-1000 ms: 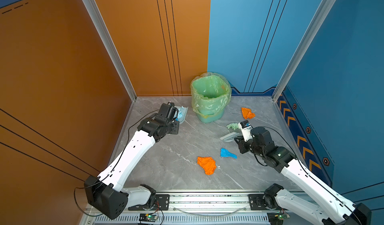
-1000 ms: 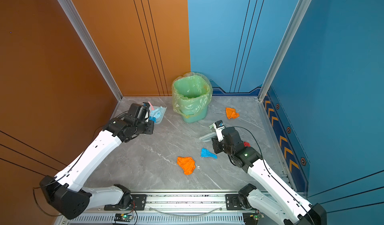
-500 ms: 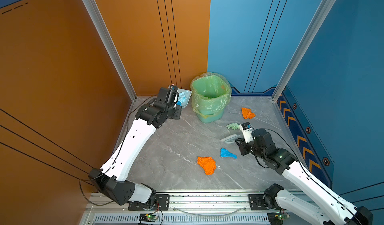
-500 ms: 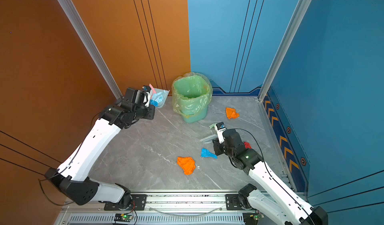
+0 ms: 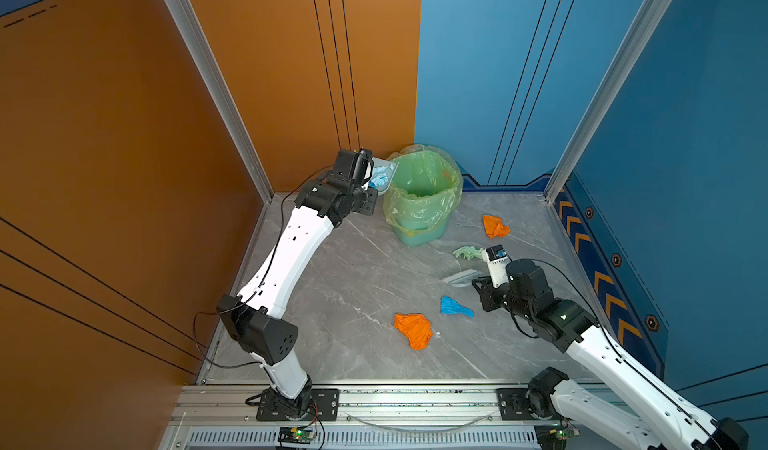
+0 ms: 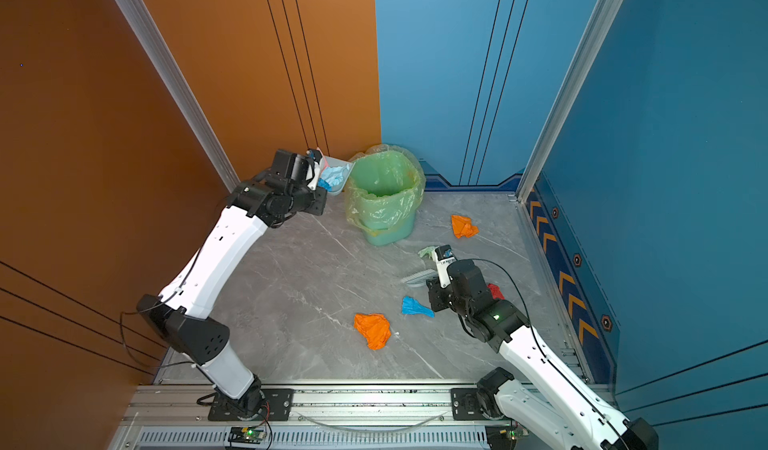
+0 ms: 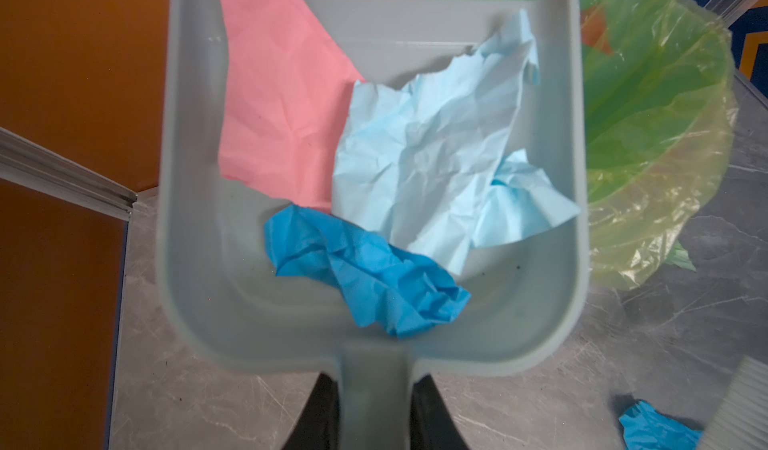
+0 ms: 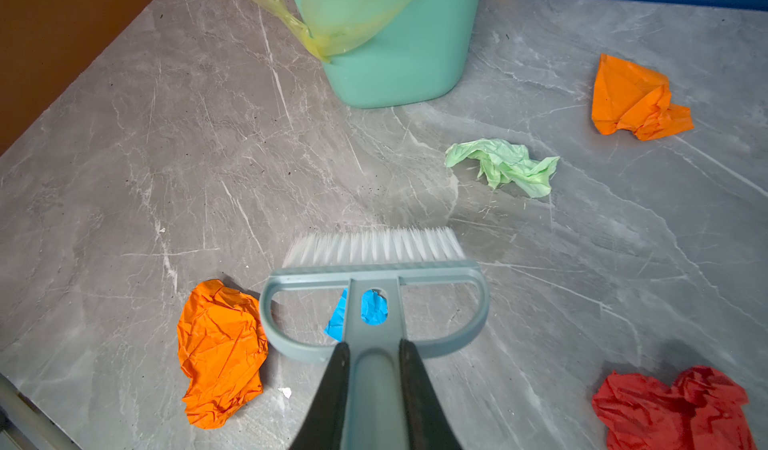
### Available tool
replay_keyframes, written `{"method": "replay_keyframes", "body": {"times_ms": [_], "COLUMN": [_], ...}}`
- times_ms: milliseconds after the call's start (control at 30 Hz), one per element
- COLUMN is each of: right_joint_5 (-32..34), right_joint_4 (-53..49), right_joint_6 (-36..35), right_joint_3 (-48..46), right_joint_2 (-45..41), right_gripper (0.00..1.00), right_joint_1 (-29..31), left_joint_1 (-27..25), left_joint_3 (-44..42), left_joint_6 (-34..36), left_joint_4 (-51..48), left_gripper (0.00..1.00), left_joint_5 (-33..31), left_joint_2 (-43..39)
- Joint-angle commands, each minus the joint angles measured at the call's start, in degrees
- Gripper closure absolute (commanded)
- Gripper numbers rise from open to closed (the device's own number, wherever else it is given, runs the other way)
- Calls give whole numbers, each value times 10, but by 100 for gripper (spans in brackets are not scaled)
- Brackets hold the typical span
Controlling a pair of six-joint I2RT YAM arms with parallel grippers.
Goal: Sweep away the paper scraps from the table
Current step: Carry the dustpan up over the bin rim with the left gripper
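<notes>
While the right gripper [image 8: 374,365] stays clamped on the brush [image 8: 374,269] among paper scraps [image 5: 413,329] on the table [image 5: 332,281], the left gripper [image 7: 374,389], tight on the dustpan [image 7: 199,261] handle, has raised three more beside the bin [image 5: 419,219] rim, and the wrist label [image 5: 496,256] is unreadable.

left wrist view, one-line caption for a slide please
Grey dustpan, clamped by the left gripper, holding pink, pale blue and bright blue paper scraps next to the green-lined bin.

Grey table [image 5: 353,302] under scraps [image 5: 413,329], bin [image 5: 417,238]
</notes>
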Motion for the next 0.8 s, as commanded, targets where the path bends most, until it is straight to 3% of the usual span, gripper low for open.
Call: {"method": "replay_keyframes", "body": {"times_ms": [0, 433, 767], "right_joint_5": [28, 13, 5], "right_joint_4": [-10, 14, 12], "right_joint_6": [12, 13, 23], "right_joint_3": [-9, -23, -22], "right_joint_2": [-19, -7, -10], "right_gripper": [100, 100, 100], "right_joint_1": [-3, -19, -20], "left_joint_1": [1, -30, -60], "left_joint_3": [54, 259, 362], "left_joint_6": [11, 29, 111], "left_joint_4": [-5, -11, -10], "left_gripper": [90, 90, 88], "left_joint_5": [19, 15, -64], "left_joint_2": [40, 195, 271]}}
